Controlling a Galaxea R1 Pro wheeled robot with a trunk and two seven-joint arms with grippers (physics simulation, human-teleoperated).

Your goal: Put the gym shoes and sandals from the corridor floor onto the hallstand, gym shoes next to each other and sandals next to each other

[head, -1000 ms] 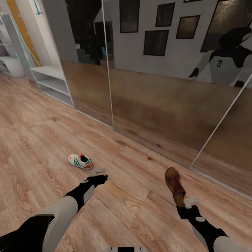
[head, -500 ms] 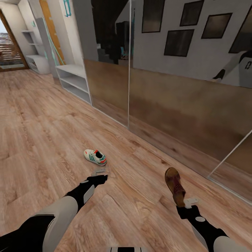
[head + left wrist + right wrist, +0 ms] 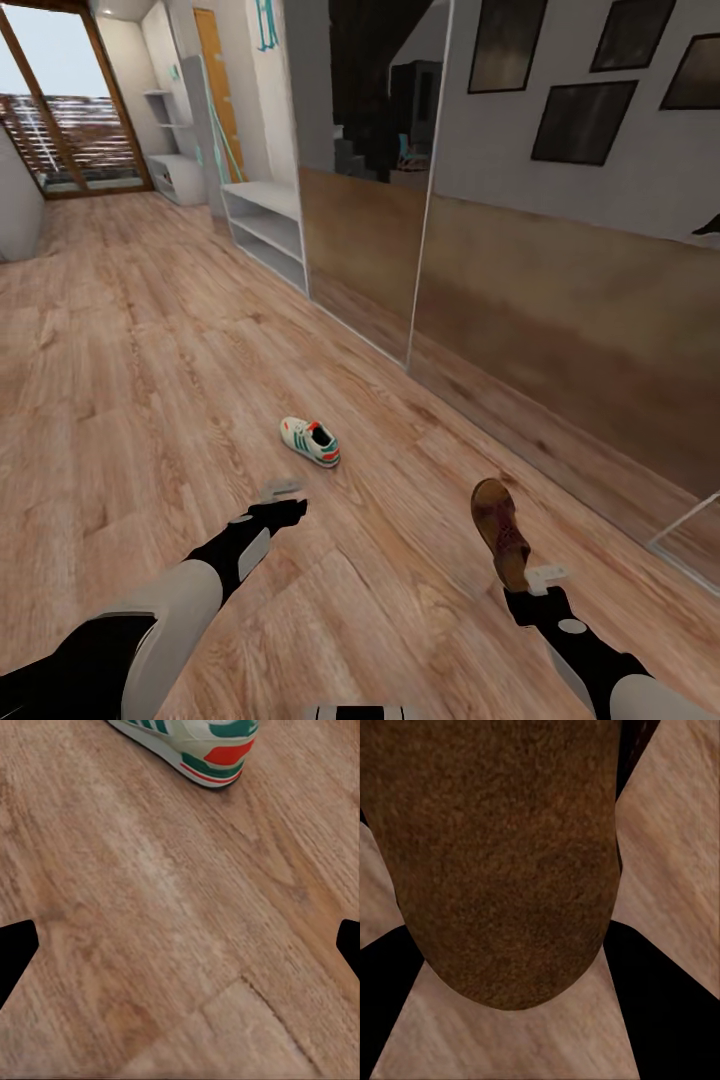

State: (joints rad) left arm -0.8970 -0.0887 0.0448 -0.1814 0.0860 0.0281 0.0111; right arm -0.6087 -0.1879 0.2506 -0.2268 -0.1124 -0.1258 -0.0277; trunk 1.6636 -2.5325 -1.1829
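Ahead, the right hand (image 3: 535, 578) grips a brown sandal (image 3: 499, 530) by one end, its length pointing away from the robot. One gym shoe (image 3: 310, 442) lies on the corridor floor (image 3: 130, 400), heel nearer the empty, wide-spread left hand (image 3: 283, 490); white shelves (image 3: 265, 230) stand far beyond.

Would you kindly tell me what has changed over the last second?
The camera view swung left, bringing the window into sight; the gym shoe only appears shifted. Unchanged: the right gripper grips the sandal, and the left gripper is open over the floor.
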